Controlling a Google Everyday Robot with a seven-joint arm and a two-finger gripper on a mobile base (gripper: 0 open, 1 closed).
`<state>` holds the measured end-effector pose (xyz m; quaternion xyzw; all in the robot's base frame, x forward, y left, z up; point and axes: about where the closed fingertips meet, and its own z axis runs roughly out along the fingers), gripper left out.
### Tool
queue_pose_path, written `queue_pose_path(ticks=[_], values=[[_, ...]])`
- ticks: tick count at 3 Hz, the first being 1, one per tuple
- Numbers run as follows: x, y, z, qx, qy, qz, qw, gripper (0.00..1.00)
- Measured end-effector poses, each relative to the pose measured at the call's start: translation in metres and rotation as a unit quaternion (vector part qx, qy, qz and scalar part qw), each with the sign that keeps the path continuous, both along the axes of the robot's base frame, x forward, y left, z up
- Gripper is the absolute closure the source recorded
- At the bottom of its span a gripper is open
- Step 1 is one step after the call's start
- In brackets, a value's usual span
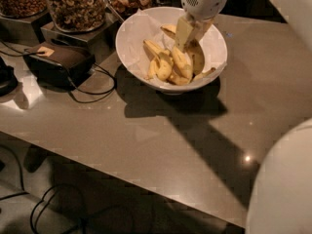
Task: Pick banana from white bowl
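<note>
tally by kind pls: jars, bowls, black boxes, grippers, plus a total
jars: 3
bowl: 1
black box: 1
gripper: 1, raised over the bowl with a banana
total: 6

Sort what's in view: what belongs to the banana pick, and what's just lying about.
For the job: the gripper, raised above the fruit in the bowl; the mottled banana in its grip; the white bowl.

Lying about: the plainer bananas in the same bowl; the jars of nuts; the black box with its cable; the counter.
</note>
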<state>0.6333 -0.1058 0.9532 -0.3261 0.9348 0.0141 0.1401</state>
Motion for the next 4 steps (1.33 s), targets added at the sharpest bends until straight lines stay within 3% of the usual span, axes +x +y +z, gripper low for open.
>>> queue_pose_path(ticks=[1,3,4], values=[[-0.024,-0.002,0.029,-0.009,-0.022,0.026,0.9994,1.0],[-0.021,0.0,0.031,-0.006,-0.03,0.026,0.9992,1.0],[-0.043,0.002,0.042,-0.025,-0.039,0.031,0.9985,1.0]])
